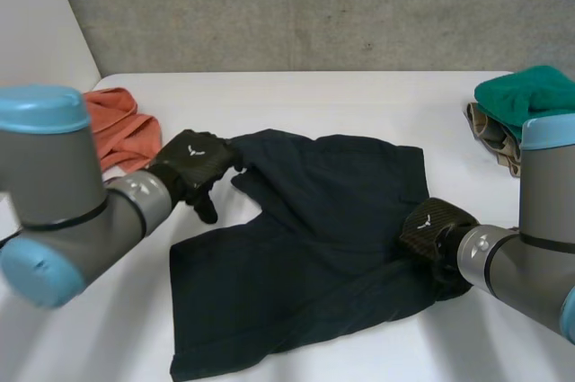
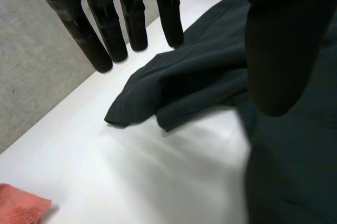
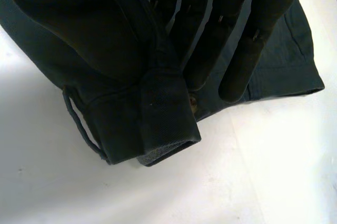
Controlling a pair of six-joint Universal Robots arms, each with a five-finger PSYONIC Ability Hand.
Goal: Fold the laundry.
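Observation:
Dark navy shorts (image 1: pixel 314 247) lie spread on the white table (image 1: pixel 359 99), one leg folded back toward the middle. My left hand (image 1: pixel 190 164) hovers at the shorts' far left corner. In its wrist view the fingers (image 2: pixel 105 34) are straight and apart from the thumb (image 2: pixel 279 50), and the folded cloth corner (image 2: pixel 158 97) lies loose on the table below them. My right hand (image 1: pixel 429 231) is at the shorts' right edge. There its fingers (image 3: pixel 237 71) and thumb pinch the waistband (image 3: pixel 158 124), which has a belt loop and a button.
An orange garment (image 1: pixel 121 130) lies crumpled at the table's left, just behind my left hand, and its edge (image 2: pixel 18 205) is in the left wrist view too. A folded green cloth (image 1: pixel 530 94) sits on a beige one (image 1: pixel 490 135) at the right edge.

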